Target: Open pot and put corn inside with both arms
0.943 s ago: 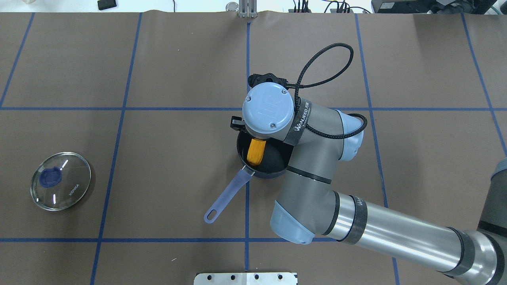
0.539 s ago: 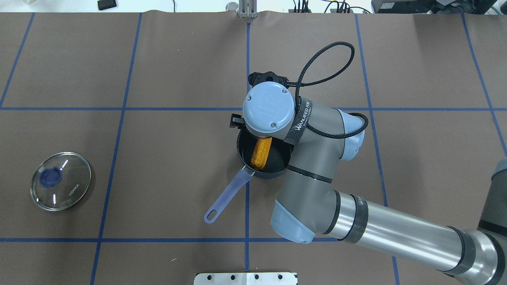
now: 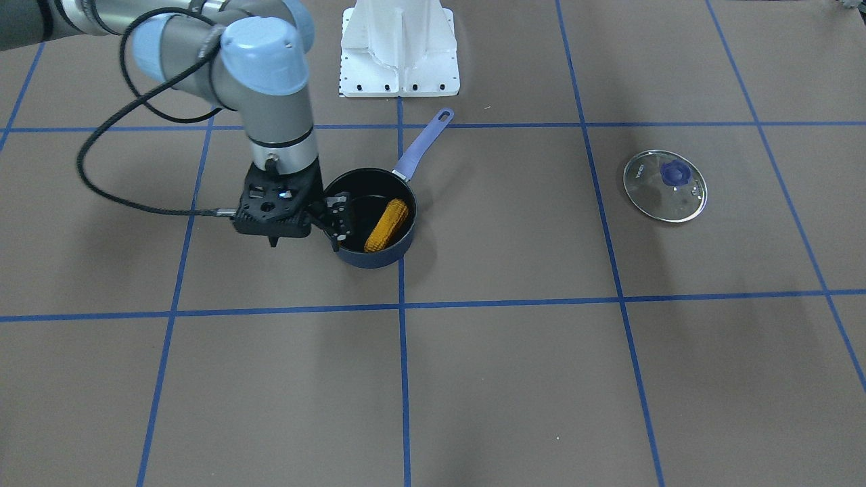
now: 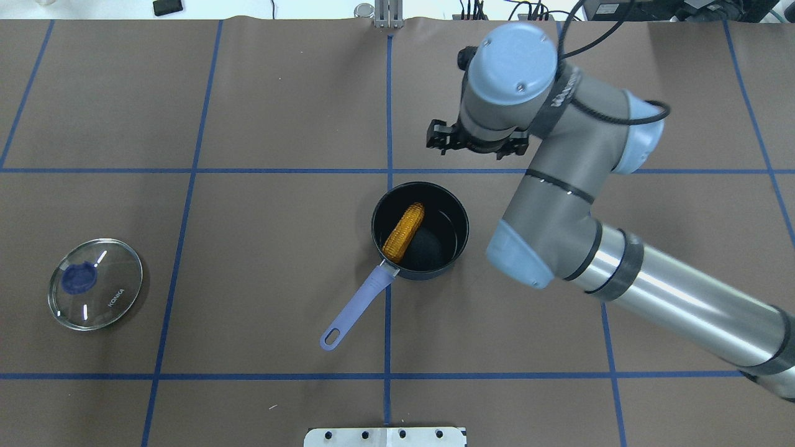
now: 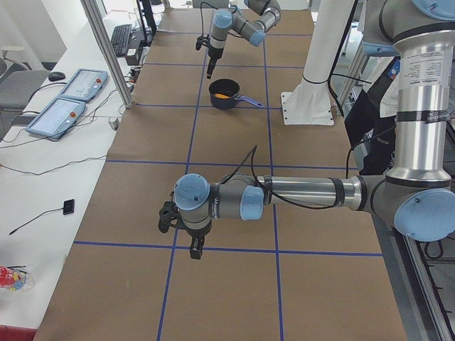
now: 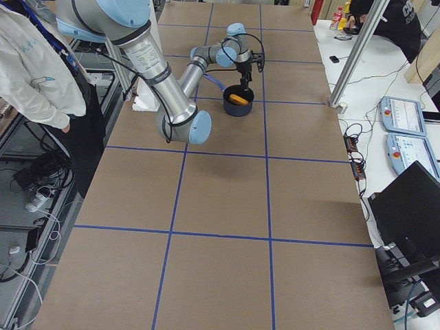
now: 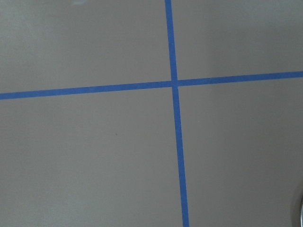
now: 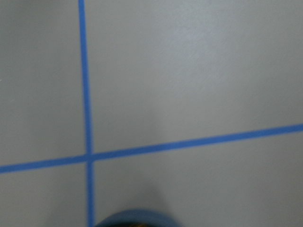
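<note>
The orange-yellow corn [image 4: 404, 231] lies slanted inside the open dark blue pot [image 4: 458, 214], free of any gripper; it also shows in the front view [image 3: 387, 224]. My right gripper [image 3: 338, 220] is empty with its jaws apart, at the pot's rim in the front view. In the overhead view its fingers are visible under the wrist, which hangs beyond the pot's far side. My left gripper [image 5: 193, 249] hovers over bare table far from the pot; I cannot tell whether it is open or shut.
The glass lid [image 4: 95, 284] with a blue knob lies flat at the table's left. The pot's purple handle [image 4: 357, 307] points toward the robot's side. The white base pedestal [image 3: 399, 47] stands on the robot's side of the pot.
The corn left the right gripper and settled slanted in the pot. The right arm rose and swung away from over the pot toward the far right.
</note>
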`<action>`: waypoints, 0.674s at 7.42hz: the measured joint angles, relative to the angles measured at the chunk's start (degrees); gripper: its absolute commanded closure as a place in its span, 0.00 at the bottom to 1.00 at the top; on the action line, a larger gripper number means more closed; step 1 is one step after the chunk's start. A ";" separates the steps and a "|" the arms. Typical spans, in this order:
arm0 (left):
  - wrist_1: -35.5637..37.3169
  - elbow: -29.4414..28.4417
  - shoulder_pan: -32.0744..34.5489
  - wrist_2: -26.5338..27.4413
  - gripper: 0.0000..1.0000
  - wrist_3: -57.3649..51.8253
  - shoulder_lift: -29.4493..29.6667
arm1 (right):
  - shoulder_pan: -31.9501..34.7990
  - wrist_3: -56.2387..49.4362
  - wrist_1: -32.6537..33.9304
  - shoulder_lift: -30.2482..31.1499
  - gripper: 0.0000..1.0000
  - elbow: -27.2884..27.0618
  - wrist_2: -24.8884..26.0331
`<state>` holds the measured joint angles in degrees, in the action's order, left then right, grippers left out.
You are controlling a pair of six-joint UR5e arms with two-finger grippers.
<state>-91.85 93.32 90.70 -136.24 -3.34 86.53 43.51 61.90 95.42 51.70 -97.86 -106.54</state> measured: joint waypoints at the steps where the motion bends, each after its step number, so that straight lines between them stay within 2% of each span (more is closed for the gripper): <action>1: -0.09 0.05 0.02 0.08 0.02 -0.01 -0.59 | 6.03 -9.79 -0.07 3.78 0.00 -0.65 -4.64; 5: -0.48 0.59 0.14 0.18 0.02 -0.57 -1.89 | 29.47 -47.90 -0.10 21.50 0.00 -0.93 -19.44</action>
<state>-92.34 93.90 90.84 -136.06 -3.91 84.64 72.98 14.00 95.33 73.20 -98.79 -125.98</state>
